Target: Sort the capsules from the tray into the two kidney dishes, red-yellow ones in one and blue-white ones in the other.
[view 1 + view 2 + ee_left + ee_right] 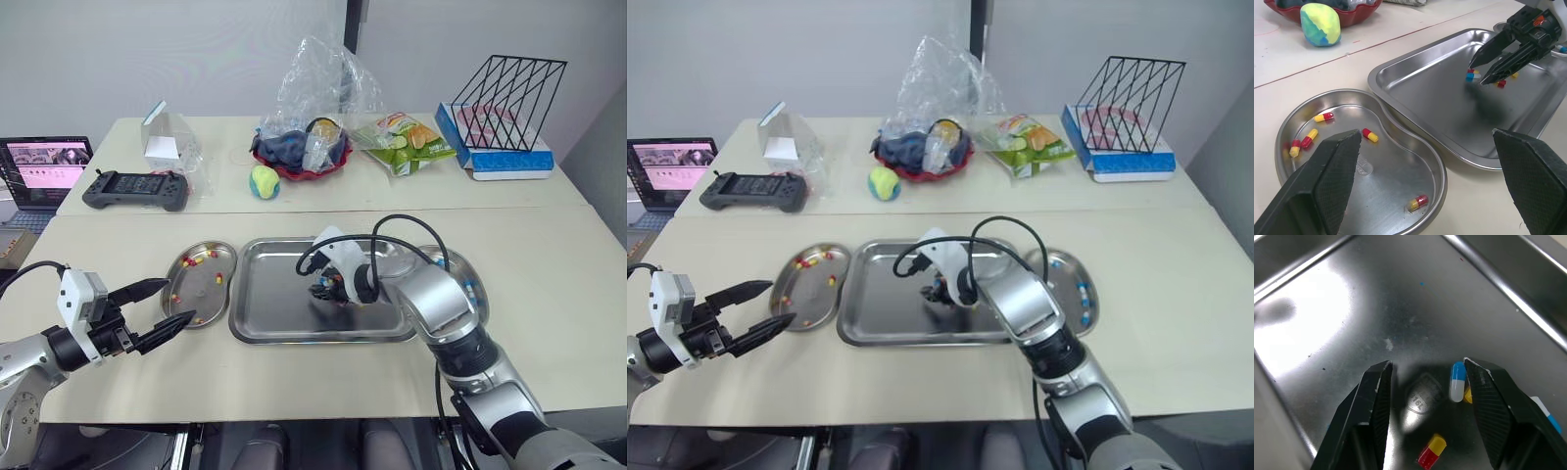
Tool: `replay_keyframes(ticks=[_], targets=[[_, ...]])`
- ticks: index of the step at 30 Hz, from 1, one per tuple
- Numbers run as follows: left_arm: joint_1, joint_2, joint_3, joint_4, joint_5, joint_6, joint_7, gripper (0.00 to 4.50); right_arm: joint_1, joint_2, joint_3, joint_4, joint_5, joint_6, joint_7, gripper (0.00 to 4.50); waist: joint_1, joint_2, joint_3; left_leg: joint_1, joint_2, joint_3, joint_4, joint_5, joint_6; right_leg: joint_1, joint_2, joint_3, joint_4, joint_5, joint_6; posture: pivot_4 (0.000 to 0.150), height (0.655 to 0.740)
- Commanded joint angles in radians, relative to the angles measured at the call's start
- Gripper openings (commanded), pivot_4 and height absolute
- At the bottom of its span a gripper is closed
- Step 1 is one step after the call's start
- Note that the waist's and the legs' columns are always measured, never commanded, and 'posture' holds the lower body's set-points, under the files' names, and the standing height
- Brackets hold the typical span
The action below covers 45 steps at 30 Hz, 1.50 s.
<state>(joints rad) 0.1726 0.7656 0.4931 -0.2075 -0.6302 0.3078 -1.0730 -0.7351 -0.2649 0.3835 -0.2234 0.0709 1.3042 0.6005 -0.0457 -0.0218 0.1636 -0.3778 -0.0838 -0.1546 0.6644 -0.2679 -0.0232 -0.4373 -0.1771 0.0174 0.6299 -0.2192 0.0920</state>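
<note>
A steel tray (284, 323) lies in the middle of the near table. My right gripper (1427, 364) hangs open just above the tray floor, over a small cluster of capsules (328, 289). A blue-white capsule (1457, 382) lies close beside the inner face of one finger, and a red-yellow capsule (1431, 450) lies nearer the wrist. The left kidney dish (220, 294) holds several red-yellow capsules (1309, 138). The right kidney dish (472, 294) holds blue-white ones. My left gripper (162, 305) is open and empty, low by the left dish's near edge.
A laptop stands off the table, beyond its left edge; on the far table are a black game controller (135, 190), a yellow-green ball (264, 181), a red bowl under a plastic bag (304, 147), a snack bag (407, 139) and a wire rack on a box (505, 113).
</note>
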Motion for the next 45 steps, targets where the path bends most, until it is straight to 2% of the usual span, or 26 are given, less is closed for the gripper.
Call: replay_keyframes(ticks=[1,20,21,26,27,33,38,42,45], targets=[[0.0,0.017,0.03,-0.012,-0.008,-0.005,0.0,4.5,-0.014,-0.009,0.015,-0.016,0.014,-0.033,-0.017,2.38,0.0,0.0,0.0,0.0,0.0,0.0,0.0,0.0,0.0,0.0,0.0,0.0,0.0,0.0,0.0,0.15,0.74],[-0.022,0.011,0.023,-0.012,-0.009,-0.006,0.018,4.5,0.01,-0.013,0.039,-0.003,0.066,-0.007,-0.07,2.38,0.0,0.0,0.0,0.0,0.0,0.0,0.0,0.0,0.0,0.0,0.0,0.0,0.0,0.0,0.0,0.15,0.74],[-0.022,0.013,0.022,-0.011,-0.008,-0.003,0.019,4.5,0.01,-0.019,0.047,-0.004,0.067,-0.007,-0.07,1.85,0.0,0.0,0.0,0.0,0.0,0.0,0.0,0.0,0.0,0.0,0.0,0.0,0.0,0.0,0.0,0.15,0.74],[-0.025,0.019,0.016,-0.01,0.0,-0.001,0.019,4.5,0.009,-0.022,0.049,-0.001,0.079,-0.008,-0.08,0.21,0.0,0.0,0.0,0.001,0.0,0.0,0.0,0.0,0.0,0.001,0.0,0.0,0.0,0.0,0.0,0.15,0.74],[-0.026,0.019,0.016,-0.01,-0.001,0.0,0.019,4.5,0.009,-0.022,0.049,-0.001,0.08,-0.008,-0.082,0.06,0.0,0.0,0.0,0.001,0.0,0.0,0.0,0.0,0.0,0.001,0.0,0.0,0.0,0.0,0.0,0.15,0.74],[-0.03,0.022,0.013,-0.01,0.0,0.002,0.02,4.5,0.0,-0.028,0.037,-0.007,0.098,0.001,-0.079,0.06,0.001,0.0,0.0,0.001,0.0,0.0,0.0,0.0,0.0,0.001,0.0,0.0,0.0,0.0,0.0,0.15,0.74],[-0.034,0.022,0.011,-0.009,-0.002,-0.001,0.017,4.5,-0.032,-0.049,-0.042,-0.017,0.166,0.003,-0.03,0.06,0.001,0.0,0.0,0.0,0.0,0.0,0.0,0.0,0.0,0.0,0.0,0.0,0.0,0.0,0.0,0.15,0.74],[-0.044,0.024,0.003,-0.006,-0.006,0.0,0.009,4.5,-0.065,-0.14,-0.098,0.012,0.214,-0.055,0.055,0.06,0.002,0.0,0.0,0.0,0.0,0.0,0.0,0.0,0.0,0.001,0.0,0.0,0.0,0.0,0.0,0.15,0.74],[-0.1,0.027,-0.034,0.026,-0.002,0.002,-0.001,4.5,-0.105,-0.38,-0.153,0.112,0.242,-0.149,0.244,0.06,0.016,0.0,0.0,-0.001,-0.001,0.0,0.0,0.0,0.001,0.001,0.0,-0.001,0.0,0.0,0.0,0.15,0.74]])
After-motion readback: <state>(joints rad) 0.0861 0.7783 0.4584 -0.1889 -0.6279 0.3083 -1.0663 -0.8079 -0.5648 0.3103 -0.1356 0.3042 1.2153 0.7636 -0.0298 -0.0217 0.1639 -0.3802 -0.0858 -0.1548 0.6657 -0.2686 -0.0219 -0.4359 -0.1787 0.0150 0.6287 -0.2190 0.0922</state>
